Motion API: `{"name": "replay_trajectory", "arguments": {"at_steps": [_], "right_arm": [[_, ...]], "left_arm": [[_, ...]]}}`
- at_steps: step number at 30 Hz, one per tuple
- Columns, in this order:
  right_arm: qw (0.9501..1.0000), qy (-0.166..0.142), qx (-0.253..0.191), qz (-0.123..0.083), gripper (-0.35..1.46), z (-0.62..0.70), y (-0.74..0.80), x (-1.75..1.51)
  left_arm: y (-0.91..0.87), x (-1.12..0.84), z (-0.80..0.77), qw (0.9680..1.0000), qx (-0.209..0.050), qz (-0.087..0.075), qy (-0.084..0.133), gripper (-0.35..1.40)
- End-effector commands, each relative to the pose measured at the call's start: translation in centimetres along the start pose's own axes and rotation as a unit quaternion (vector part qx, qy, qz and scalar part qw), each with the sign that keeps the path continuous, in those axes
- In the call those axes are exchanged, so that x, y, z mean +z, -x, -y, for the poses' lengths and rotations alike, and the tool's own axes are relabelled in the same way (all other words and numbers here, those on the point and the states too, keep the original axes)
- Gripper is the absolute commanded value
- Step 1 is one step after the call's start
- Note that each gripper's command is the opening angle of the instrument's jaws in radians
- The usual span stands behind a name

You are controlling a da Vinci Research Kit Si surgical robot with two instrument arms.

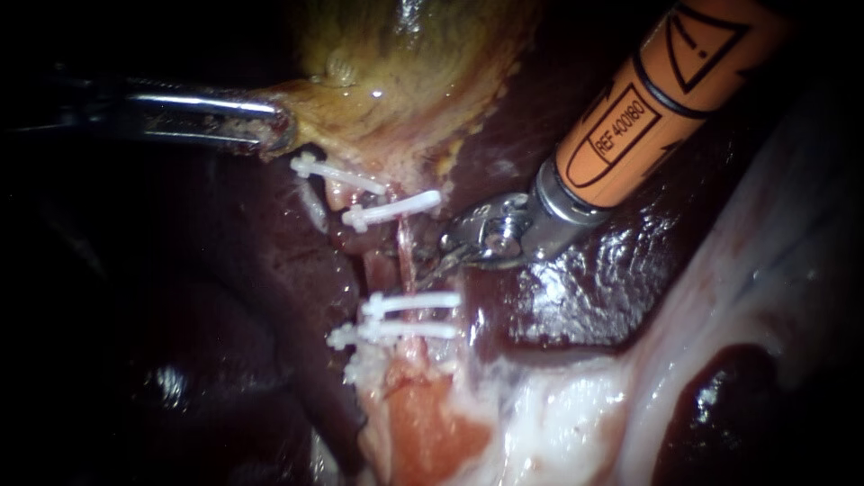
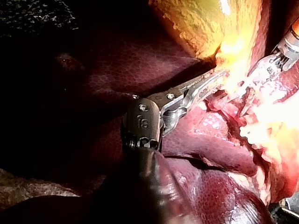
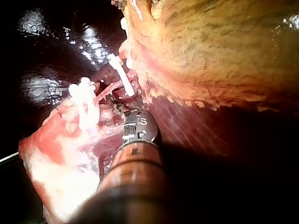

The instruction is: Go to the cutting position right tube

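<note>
Right instrument's hand (image 1: pixel 441 256), jaws slightly apart, was seen just beside the right tube (image 1: pixel 402 245), which ran crosswise to it between upper clip (image 1: pixel 396 207) and lower clip (image 1: pixel 409 301); left instrument (image 1: pixel 270 126) was clamped on the gallbladder (image 1: pixel 405 81).

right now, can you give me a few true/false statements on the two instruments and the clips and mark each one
1. The left instrument grips the edge of the gallbladder. True.
2. The right instrument comes in from the lower left of the endoscope view. False: it comes in from the upper right.
3. Its tip lies beside the tube, between the upper clips and the lower clips. True.
4. The right instrument's shaft is blue. False: it is orange.
</note>
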Motion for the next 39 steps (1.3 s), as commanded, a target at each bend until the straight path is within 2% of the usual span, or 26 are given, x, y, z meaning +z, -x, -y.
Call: {"name": "replay_trajectory", "arguments": {"at_steps": [1, 4, 6, 8, 12, 17, 20, 23, 32, 39], "right_arm": [[1.0000, 0.000, 0.000, 0.000, 0.81, 0.00, 0.00, -0.01], [1.0000, -0.001, 0.000, 0.000, 0.91, 0.00, 0.00, -0.05], [1.0000, -0.002, 0.000, 0.001, 1.14, 0.00, 0.00, -0.11], [1.0000, -0.006, 0.002, -0.003, 1.18, 0.00, 0.00, -0.20], [0.9990, -0.028, 0.007, -0.034, 1.31, -0.01, 0.01, -0.36], [0.9983, -0.038, 0.009, -0.044, 1.41, 0.01, 0.02, -0.53], [0.9969, -0.052, 0.011, -0.058, 1.41, 0.03, 0.03, -0.65], [0.9941, -0.070, 0.015, -0.081, 1.41, 0.06, 0.02, -0.79], [0.9898, -0.109, 0.015, -0.091, 1.41, 0.22, 0.00, -1.06], [0.9872, -0.132, 0.011, -0.089, 1.40, 0.41, -0.04, -1.04]], "left_arm": [[0.00, 0.00, 0.00, 1.0000, 0.000, 0.000, 0.000, -0.35], [0.00, -0.01, 0.00, 1.0000, 0.000, 0.000, 0.000, -0.35], [0.01, -0.02, 0.00, 1.0000, 0.000, 0.000, 0.001, -0.35], [0.01, -0.03, 0.00, 1.0000, 0.000, 0.000, 0.001, -0.35], [0.01, -0.04, 0.00, 1.0000, 0.000, 0.000, 0.001, -0.35], [0.01, -0.05, 0.00, 1.0000, 0.000, 0.001, 0.001, -0.35], [0.01, -0.05, 0.00, 1.0000, 0.000, 0.001, 0.001, -0.35], [0.01, -0.06, 0.00, 1.0000, 0.001, 0.001, 0.002, -0.35], [0.02, -0.07, 0.01, 1.0000, 0.001, 0.001, 0.002, -0.35], [0.02, -0.07, 0.01, 1.0000, 0.001, 0.001, 0.002, -0.35]]}}
